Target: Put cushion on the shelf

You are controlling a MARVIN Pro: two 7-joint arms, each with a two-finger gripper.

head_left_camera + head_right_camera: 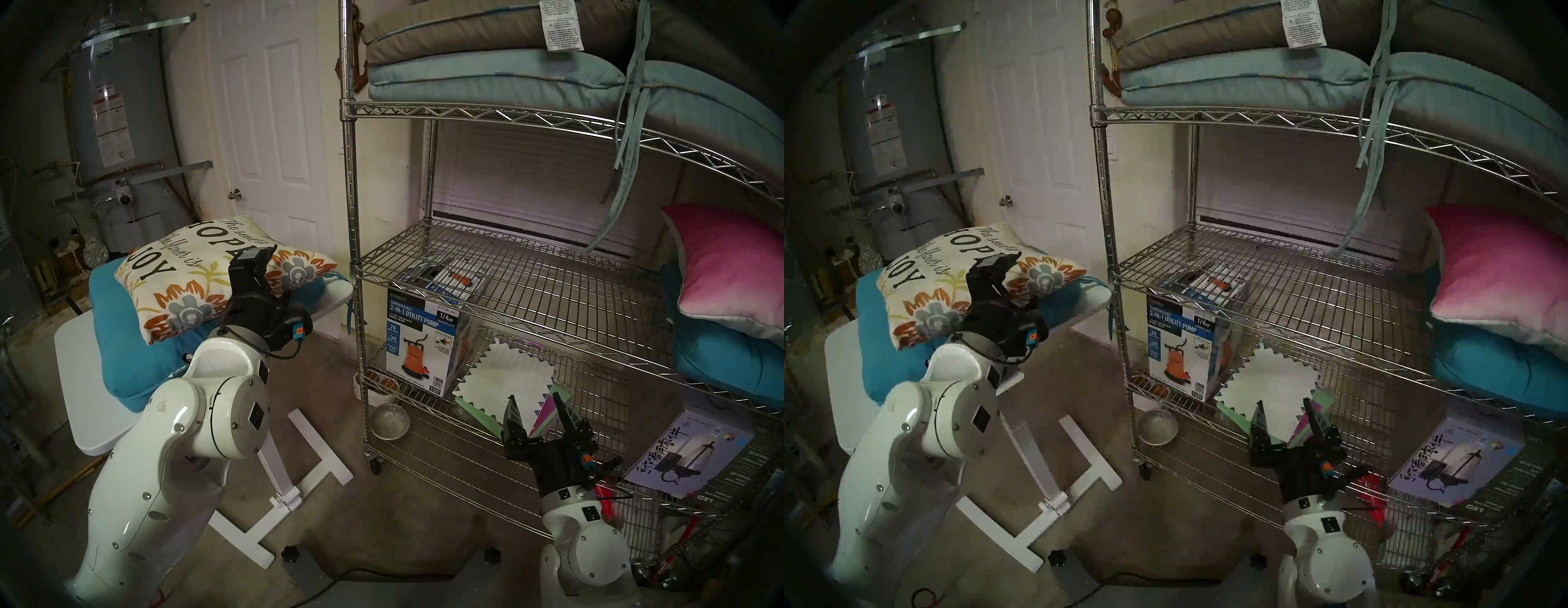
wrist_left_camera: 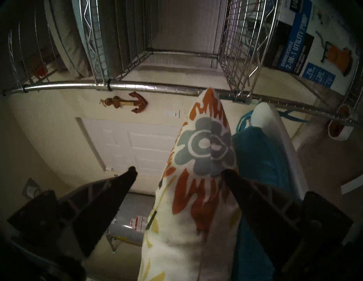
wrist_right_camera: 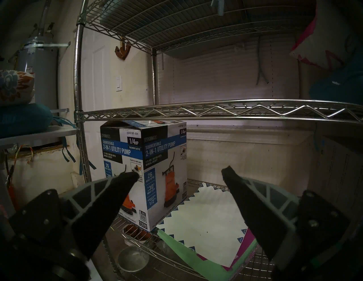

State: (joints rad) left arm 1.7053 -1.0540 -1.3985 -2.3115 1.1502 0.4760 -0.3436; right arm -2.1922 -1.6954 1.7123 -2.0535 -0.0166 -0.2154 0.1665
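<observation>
Nearest cam, L tool (image 2: 177,170) is spread wide w/ one corner of the cushion (image 1: 199,276) between its fingers, gripping nothing; the far finger (image 2: 243,186) lies along the fabric, can't tell if touching. Cushion lies flat atop a teal seat cushion (image 1: 119,339) on the white tabletop (image 1: 72,382), left of the shelf (image 1: 509,271), not on it. R tool (image 1: 538,407) also open, empty, near the shelf's low tier by a pump box (image 1: 424,335).
</observation>
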